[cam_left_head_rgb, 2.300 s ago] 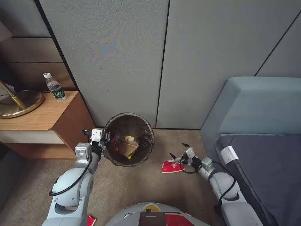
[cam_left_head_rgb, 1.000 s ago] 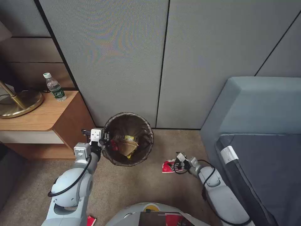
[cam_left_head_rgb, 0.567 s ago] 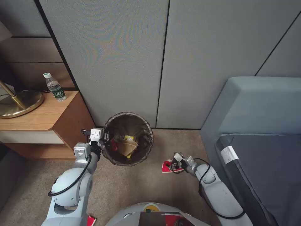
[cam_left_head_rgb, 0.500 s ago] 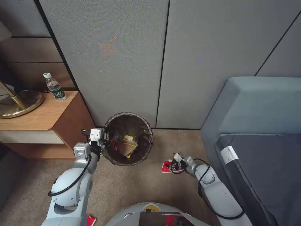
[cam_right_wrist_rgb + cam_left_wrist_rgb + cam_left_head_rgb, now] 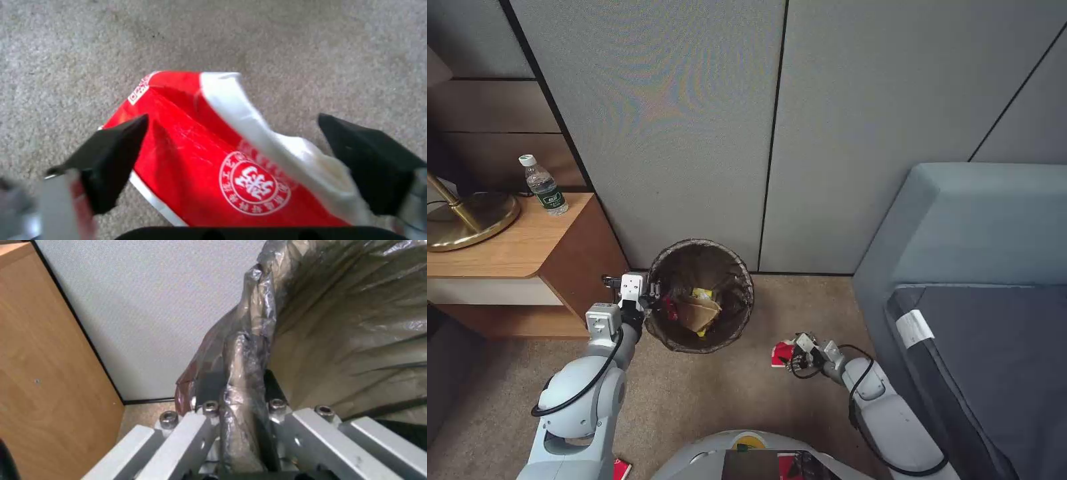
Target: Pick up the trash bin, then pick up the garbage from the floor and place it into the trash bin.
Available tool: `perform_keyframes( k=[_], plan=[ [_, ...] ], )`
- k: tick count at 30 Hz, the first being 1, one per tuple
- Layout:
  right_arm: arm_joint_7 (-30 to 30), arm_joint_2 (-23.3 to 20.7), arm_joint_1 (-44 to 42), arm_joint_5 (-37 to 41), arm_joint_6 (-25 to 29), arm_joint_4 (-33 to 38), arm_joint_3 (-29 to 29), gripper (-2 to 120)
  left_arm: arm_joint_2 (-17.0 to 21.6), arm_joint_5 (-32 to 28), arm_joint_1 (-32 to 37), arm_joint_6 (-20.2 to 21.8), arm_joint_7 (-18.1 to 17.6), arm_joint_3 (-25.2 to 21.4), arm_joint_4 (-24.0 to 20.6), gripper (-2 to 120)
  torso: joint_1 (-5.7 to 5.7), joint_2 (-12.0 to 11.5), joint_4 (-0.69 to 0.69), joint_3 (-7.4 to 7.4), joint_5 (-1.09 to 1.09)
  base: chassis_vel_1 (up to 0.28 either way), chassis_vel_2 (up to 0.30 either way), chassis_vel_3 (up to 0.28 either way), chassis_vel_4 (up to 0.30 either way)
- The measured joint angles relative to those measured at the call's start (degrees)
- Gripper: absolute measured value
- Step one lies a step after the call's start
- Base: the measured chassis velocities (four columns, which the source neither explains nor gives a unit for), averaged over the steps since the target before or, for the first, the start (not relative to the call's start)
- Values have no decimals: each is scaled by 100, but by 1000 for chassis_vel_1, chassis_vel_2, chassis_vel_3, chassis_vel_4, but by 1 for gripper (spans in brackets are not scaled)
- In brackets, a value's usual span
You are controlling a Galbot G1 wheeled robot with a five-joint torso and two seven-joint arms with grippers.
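The red-and-white carton [image 5: 231, 156] lies on the carpet [image 5: 727, 393] beside the trash bin [image 5: 700, 295], between the spread fingers of the right tool [image 5: 231, 160]; its slack, crumpled body could fold or slide out if they close off-centre. The left tool [image 5: 238, 413] is clamped on the bin's bagged rim (the left wrist view shows that pinch), while the head view shows wrappers already inside.

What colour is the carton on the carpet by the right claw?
Red with a white band and white round emblem: carton; right wrist view shows it best.
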Motion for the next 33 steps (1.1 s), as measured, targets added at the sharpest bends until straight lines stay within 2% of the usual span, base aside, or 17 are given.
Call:
perform_keyframes(
  k=[2,4,7,11,12,14,16,20,23,24,30,33],
  plan=[
    [2,10,-5,-11,0,-1,0,84,0,1,0,-1,0,0,0,2,0,0,0,0,0,0,0,0,0],
    [19,47,-13,-24,-2,-2,-4,72,0,4,1,-3,1,3,0,2,0,0,0,0,0,0,0,0,0],
    [24,58,-16,-24,-3,4,-14,65,0,5,0,-4,1,6,0,2,0,0,0,0,0,0,0,0,0],
    [30,64,-16,-25,-1,10,-26,47,2,7,-2,-8,3,9,3,2,0,0,0,0,1,0,0,0,0],
    [30,64,-16,-25,-1,10,-26,47,2,7,-2,-8,3,9,3,2,0,0,0,0,1,0,0,0,0],
    [32,70,-28,-24,6,10,-26,36,4,9,-5,-11,4,6,11,2,0,0,1,0,1,0,0,0,0],
    [37,78,-40,-25,10,10,-26,32,4,8,-6,-12,4,5,12,2,0,0,1,0,1,0,0,0,0],
    [122,122,-60,-24,52,7,-26,13,8,9,-18,-16,4,4,23,2,0,0,1,0,2,0,0,0,0],
    [155,128,-59,-24,77,4,-25,7,8,8,-19,-17,5,5,23,2,0,0,1,0,1,0,0,0,0],
    [181,130,-59,-23,92,6,-20,0,9,8,-20,-17,5,4,23,2,0,0,0,0,1,0,0,0,0],
    [343,146,-108,2,149,64,-9,0,11,4,-17,-17,6,0,23,2,0,0,1,0,1,0,0,0,0],
    [433,147,-282,65,151,386,66,0,13,-3,-14,-19,6,-4,20,2,0,0,0,0,2,0,0,0,0]
  ],
)
